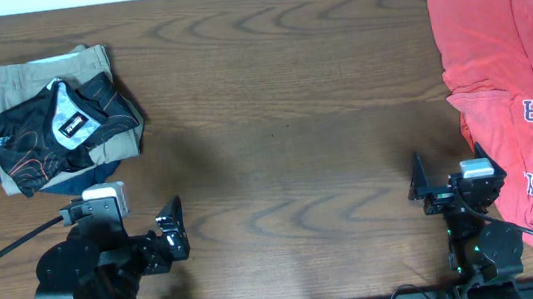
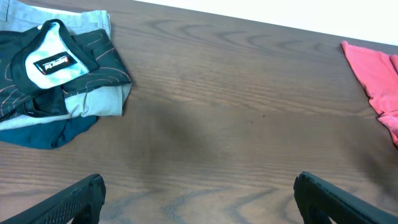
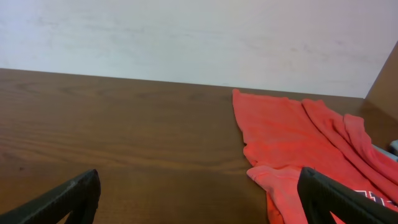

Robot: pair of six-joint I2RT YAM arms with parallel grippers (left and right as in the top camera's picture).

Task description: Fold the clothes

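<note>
Overhead above table (image 1: 273, 119); wrists low, apparently forward-facing.

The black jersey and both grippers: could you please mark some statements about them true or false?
1. The black jersey lies on top of the khaki shorts. True.
2. The left gripper is shut on the black jersey. False: it is open and empty, apart from the jersey.
3. The red T-shirt lies on the side of the right gripper. True.
4. The right gripper holds a red T-shirt. False: it is open and holds nothing.
</note>
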